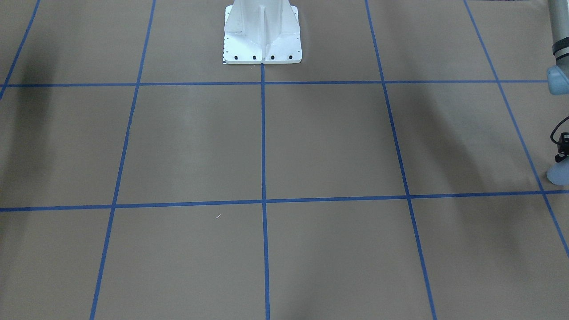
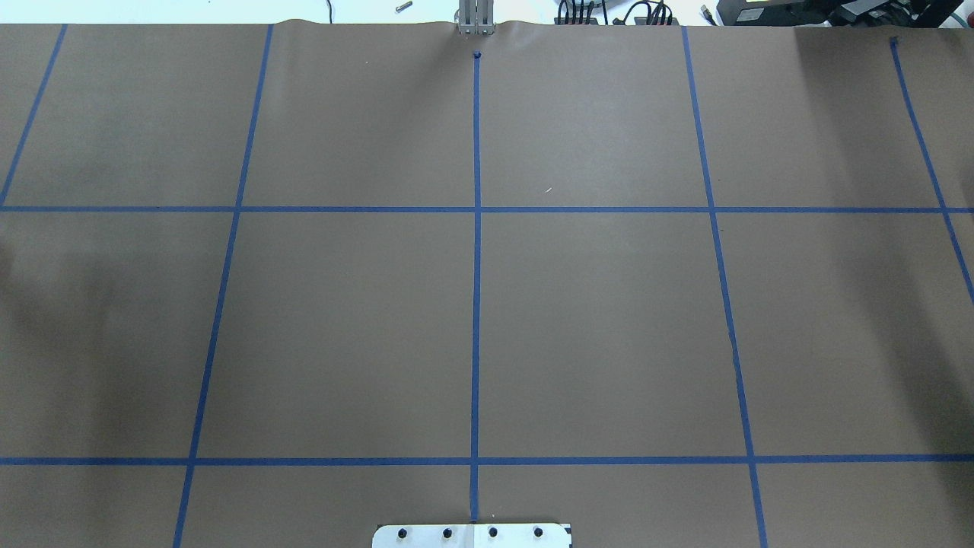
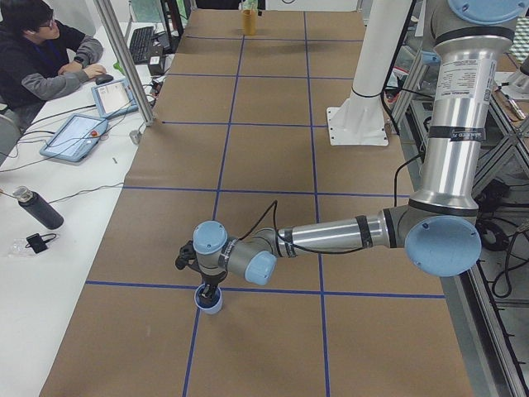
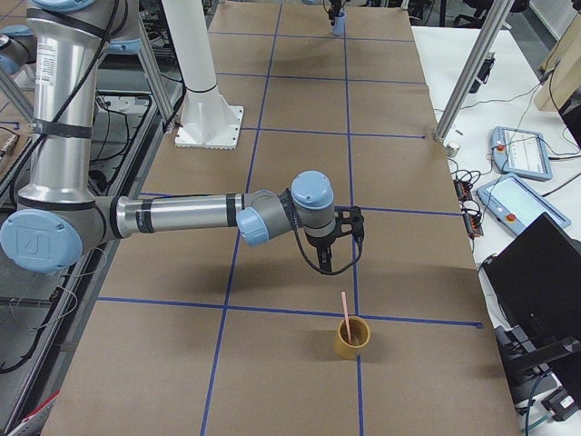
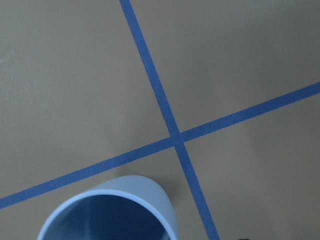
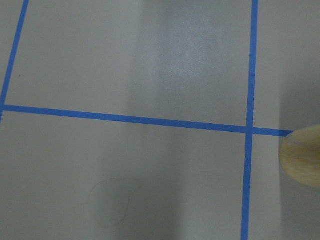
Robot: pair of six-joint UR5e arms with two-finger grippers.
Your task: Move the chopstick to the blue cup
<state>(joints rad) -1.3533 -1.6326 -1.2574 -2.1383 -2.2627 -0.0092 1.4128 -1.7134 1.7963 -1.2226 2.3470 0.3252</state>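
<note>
Brown-paper tabletop (image 2: 342, 327) w/ blue tape grid (image 2: 476, 304). Thin pale pink chopstick (image 4: 345, 311) stands in a mustard-yellow cup (image 4: 350, 345), near the right gripper (image 4: 329, 265). Left gripper's fingers straddle the rim of a small pale blue plastic cup (image 3: 212, 307). Can't tell how far either's jaws are open.

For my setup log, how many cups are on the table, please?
2: the blue cup under the left gripper; a yellow cup holding the chopstick, near the right gripper.
</note>
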